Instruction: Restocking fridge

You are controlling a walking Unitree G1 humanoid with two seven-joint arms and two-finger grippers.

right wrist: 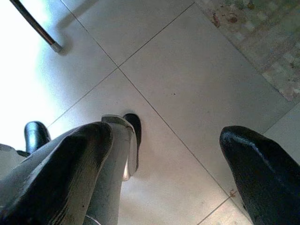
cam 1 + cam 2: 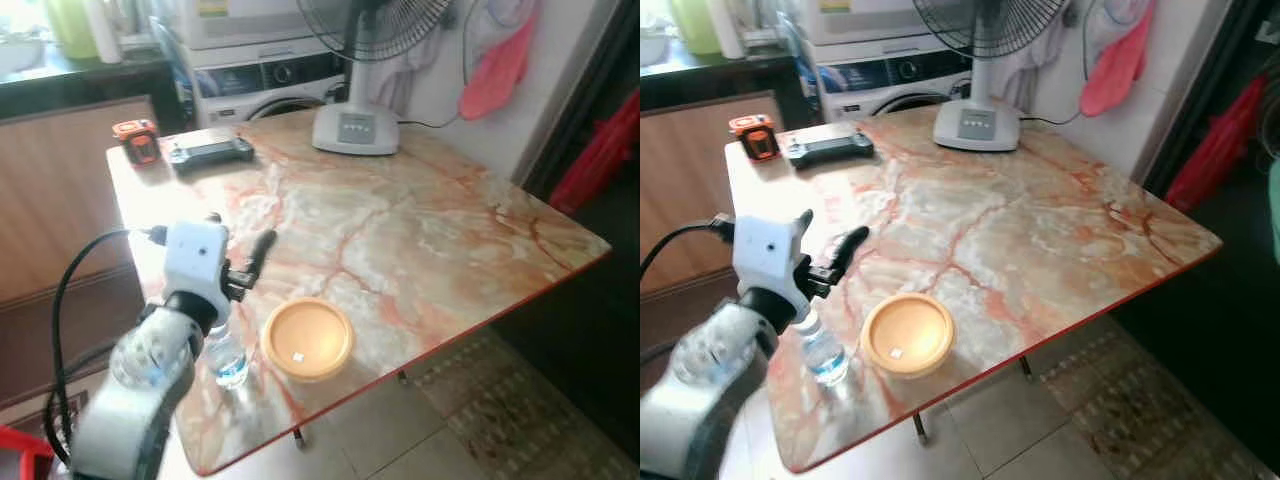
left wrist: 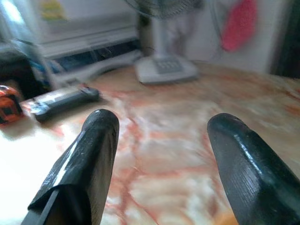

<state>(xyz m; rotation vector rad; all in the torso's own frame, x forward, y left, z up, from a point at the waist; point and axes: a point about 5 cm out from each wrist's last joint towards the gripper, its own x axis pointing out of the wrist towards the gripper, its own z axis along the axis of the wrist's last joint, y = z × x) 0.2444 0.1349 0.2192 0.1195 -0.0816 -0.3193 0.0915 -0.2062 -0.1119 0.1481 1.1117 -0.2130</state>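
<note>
Fingers point(image 3: 93, 154) of left gripper point(image 2: 238, 250) apart above one bottle point(image 2: 228, 362), one bowl point(image 2: 307, 338).

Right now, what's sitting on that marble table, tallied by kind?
Water bottle: 1
Orange lidded container: 1
Fan: 1 (its base stands on the table)
Dark handheld controller: 1
Orange tape measure: 1
Total: 5 things on the table

Water bottle point(image 2: 228, 358) top behind left arm point(image 2: 150, 370)
</note>
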